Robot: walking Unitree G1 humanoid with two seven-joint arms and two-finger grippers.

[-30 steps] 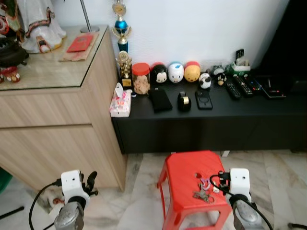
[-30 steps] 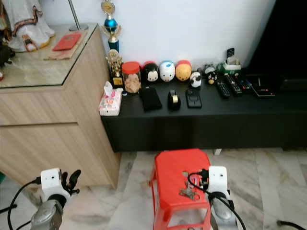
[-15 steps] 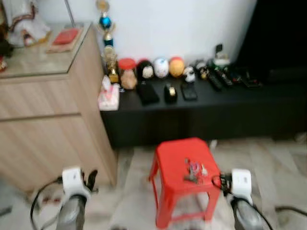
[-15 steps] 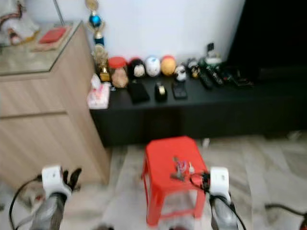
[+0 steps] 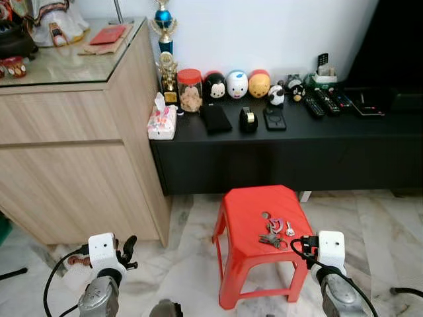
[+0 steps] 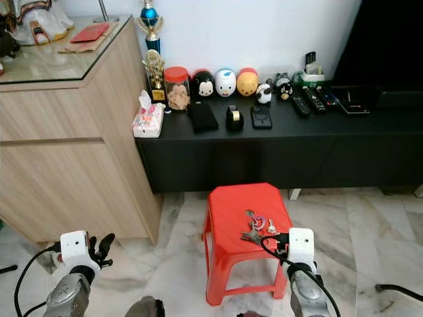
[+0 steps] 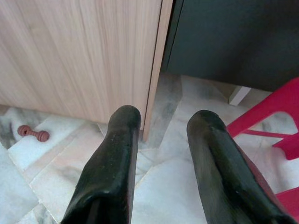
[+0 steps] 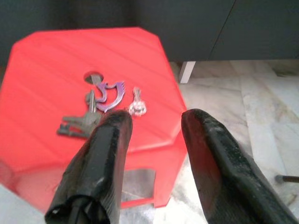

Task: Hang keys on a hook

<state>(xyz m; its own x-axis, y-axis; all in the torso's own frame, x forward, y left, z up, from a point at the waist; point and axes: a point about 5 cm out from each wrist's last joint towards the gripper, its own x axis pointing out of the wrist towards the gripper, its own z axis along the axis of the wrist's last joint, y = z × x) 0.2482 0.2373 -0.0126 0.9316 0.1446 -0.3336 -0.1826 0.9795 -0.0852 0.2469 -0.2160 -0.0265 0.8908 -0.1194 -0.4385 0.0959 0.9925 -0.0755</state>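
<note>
Both pincers stand apart with nothing between their fingers: the right gripper [image 8: 152, 123] hangs just off the near right edge of the red stool [image 5: 248, 205], and the left gripper [image 7: 161, 123] hangs low over the marble floor [image 5: 192, 271] by the wooden cabinet [image 5: 73, 152]. On the stool's seat lies the bunch of keys [image 5: 274, 231], free of either gripper. Behind the stool runs a low black console [image 5: 284, 142] carrying small round figures, a tape dispenser and remotes.

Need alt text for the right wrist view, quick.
A bunch of keys with a purple charm lies on a red plastic stool, just beyond the open right claw. Past the stool are a dark cabinet and marble floor.
</note>
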